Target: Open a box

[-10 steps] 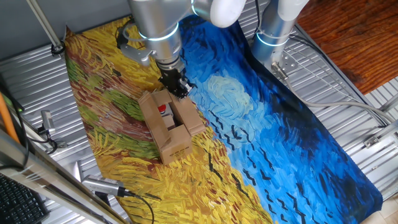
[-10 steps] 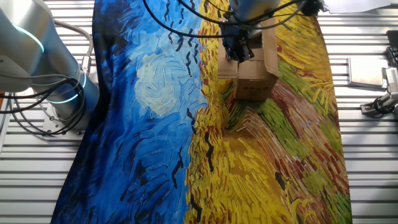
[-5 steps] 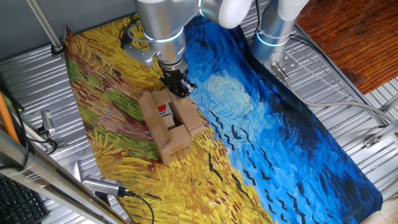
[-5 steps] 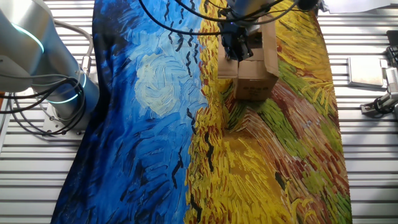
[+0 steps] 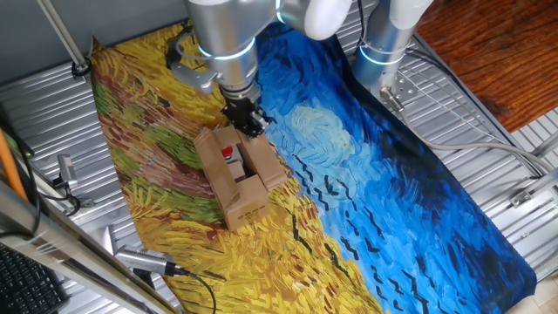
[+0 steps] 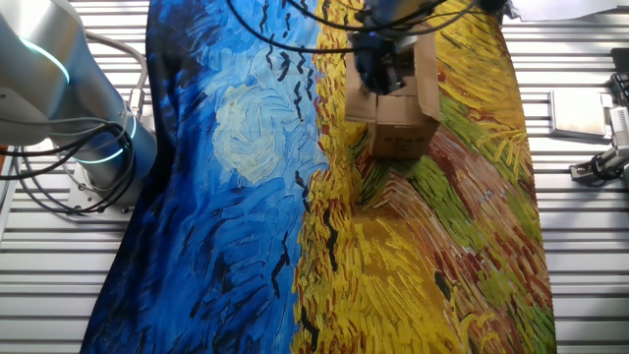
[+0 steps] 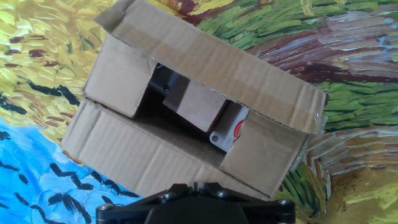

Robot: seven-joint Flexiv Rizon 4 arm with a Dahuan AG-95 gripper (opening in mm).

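Painted cloth (image 5: 418, 201) over ribbed metal table (image 5: 488, 131); wooden floor (image 5: 488, 52).

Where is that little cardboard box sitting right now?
The box sits on the yellow part of the painted cloth, flaps open, directly beneath the gripper.

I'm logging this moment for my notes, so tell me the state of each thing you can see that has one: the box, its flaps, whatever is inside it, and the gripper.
box: upright on the painted cloth, top open.
long flaps: folded outward on both sides.
short end flaps: partly folded in over the opening.
beige unit: inside the box, red part showing, partly hidden by the flaps.
gripper: just above the box's far end; open or shut cannot be told.
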